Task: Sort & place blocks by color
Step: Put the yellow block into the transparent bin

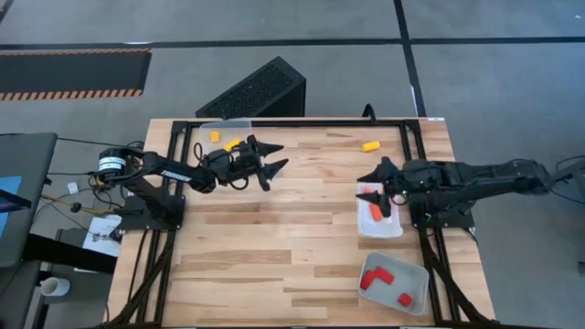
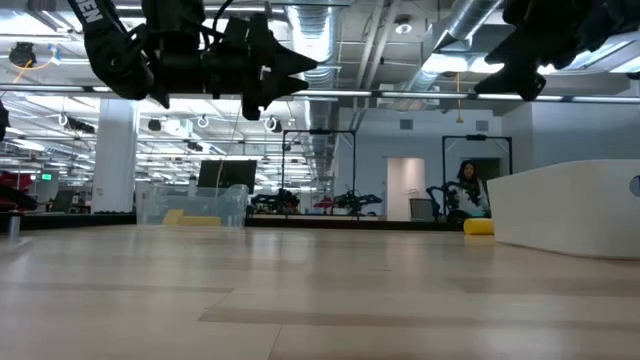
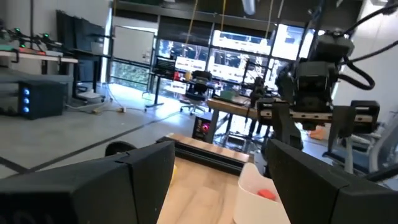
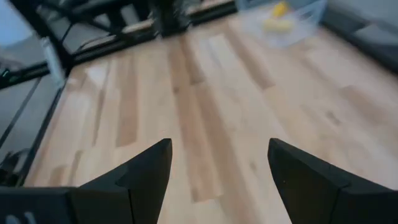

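Since both sets of jaws are seen open and empty, the lone yellow block decides the move — it lies upper right of centre on the tabletop, long axis across the frame, nearer the right gripper than the left gripper.

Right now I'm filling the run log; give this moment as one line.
left gripper: open, empty, raised | right gripper: open, over orange tray | loose yellow block: on table
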Available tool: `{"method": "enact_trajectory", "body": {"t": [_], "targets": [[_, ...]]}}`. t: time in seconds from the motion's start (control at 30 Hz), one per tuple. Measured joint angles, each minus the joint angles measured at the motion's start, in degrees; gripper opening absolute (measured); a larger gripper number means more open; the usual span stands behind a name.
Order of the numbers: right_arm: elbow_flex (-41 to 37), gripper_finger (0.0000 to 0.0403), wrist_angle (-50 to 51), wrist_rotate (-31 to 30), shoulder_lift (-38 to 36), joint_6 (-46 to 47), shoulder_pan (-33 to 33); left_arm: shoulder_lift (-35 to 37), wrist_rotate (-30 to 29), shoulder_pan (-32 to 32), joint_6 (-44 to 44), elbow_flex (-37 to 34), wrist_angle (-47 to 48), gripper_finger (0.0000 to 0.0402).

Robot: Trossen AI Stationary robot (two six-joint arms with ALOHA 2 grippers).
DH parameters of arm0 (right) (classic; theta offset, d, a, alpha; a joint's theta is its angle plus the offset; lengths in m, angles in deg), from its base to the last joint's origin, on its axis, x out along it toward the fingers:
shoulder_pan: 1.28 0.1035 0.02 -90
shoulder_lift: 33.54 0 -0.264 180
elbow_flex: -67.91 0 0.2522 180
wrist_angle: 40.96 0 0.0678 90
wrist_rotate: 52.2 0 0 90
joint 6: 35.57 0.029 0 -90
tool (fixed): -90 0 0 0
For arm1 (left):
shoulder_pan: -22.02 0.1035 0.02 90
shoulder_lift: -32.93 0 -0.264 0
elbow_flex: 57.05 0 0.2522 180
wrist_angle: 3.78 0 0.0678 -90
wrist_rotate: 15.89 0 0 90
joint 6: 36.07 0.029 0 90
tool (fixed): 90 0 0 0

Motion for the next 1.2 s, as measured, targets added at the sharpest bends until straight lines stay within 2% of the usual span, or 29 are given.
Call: {"method": "enact_trajectory", "body": {"t": [0.23, 0.4, 0.77, 1.2], "targets": [[-0.53, 0.0286, 0.31, -6.80, -6.23, -2.01, -3.49, 0.00, 0.02, 1.43, -0.13, 2.96, 0.40, 0.0244], [-0.51, 0.0286, 1.17, -13.17, -6.99, -2.25, -3.50, 0.00, 0.34, 1.40, 0.69, 4.32, 2.76, 0.0244], [-0.51, 0.0286, 4.48, -13.69, -6.84, -1.58, -3.50, 0.00, -1.36, 1.40, 2.72, 4.41, 4.99, 0.0244], [-0.46, 0.0286, 7.76, -18.93, -6.84, 1.31, -4.02, 0.00, -0.93, 1.38, 2.85, 4.41, 4.99, 0.0244]]}}
